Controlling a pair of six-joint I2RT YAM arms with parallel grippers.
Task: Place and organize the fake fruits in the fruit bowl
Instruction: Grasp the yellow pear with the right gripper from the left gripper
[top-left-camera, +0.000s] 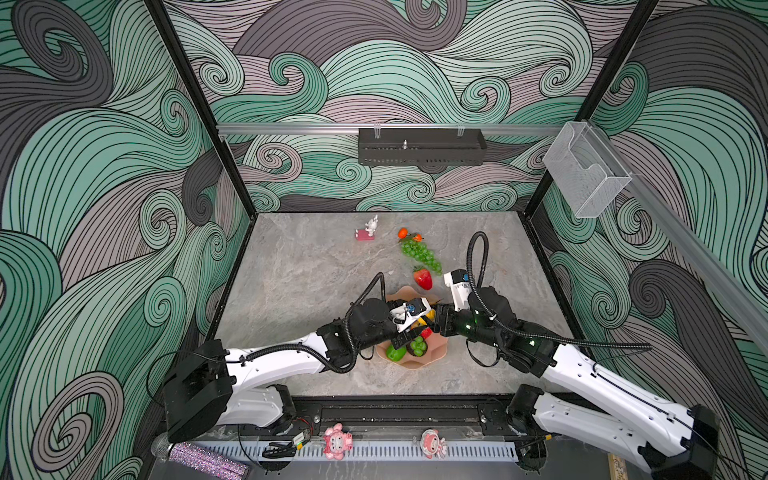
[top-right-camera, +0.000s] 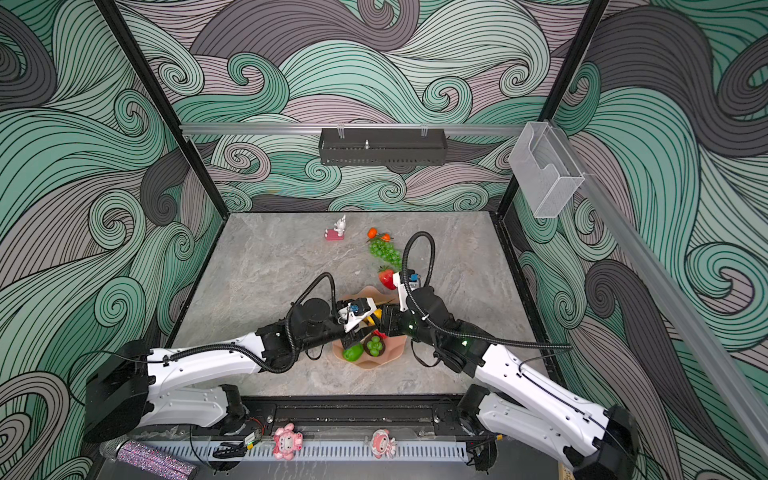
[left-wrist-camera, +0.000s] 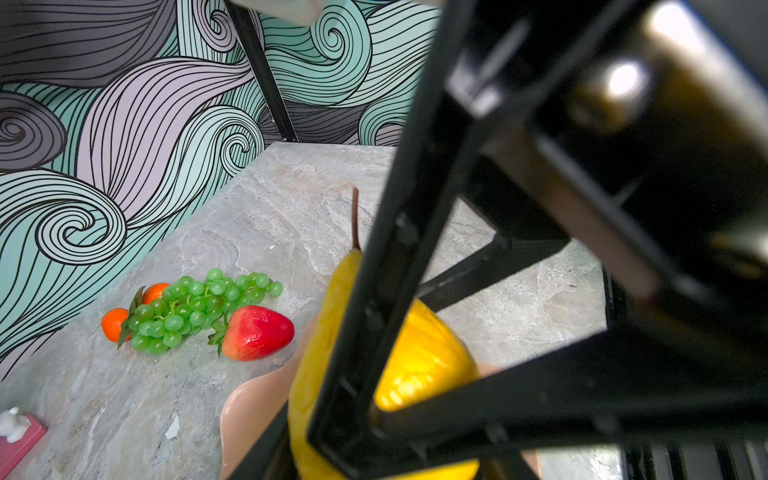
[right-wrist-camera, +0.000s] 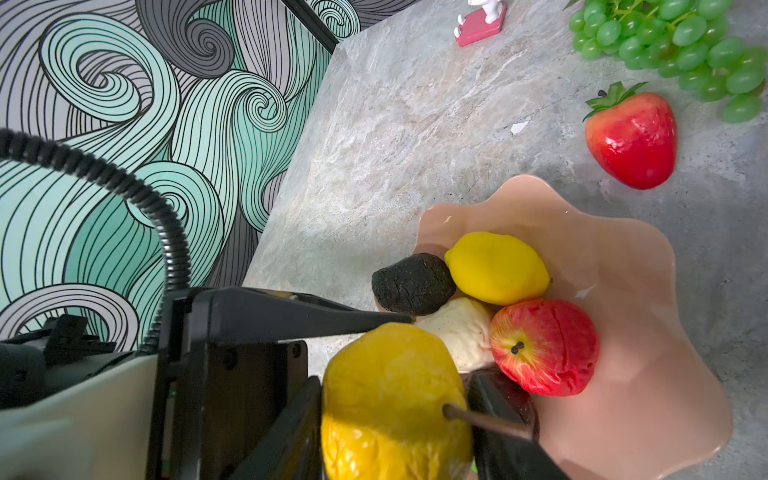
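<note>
— Yellow pear (right-wrist-camera: 386, 399) right up close, brown stem poking out, hanging over the fruit bowl (right-wrist-camera: 648, 332). Who's got it?
— Both, looks like. Left gripper (top-left-camera: 417, 323) pinches it, one finger laid along it. Right gripper (right-wrist-camera: 397, 380) has a finger pressed to each side.
— And inside the dish?
— Lemon (right-wrist-camera: 496, 268), dark avocado (right-wrist-camera: 411, 284), red apple (right-wrist-camera: 544, 347) and a cream knobbly piece (right-wrist-camera: 457, 336), all bunched together.
— Out on the table (top-left-camera: 311, 270)?
— Strawberry (right-wrist-camera: 631, 141) just beyond the rim, grape bunch (right-wrist-camera: 673, 50) past it, small oranges (left-wrist-camera: 113, 325) touching the grapes. Rabbit figurine (top-left-camera: 368, 230) sits well apart, towards the back wall.
</note>
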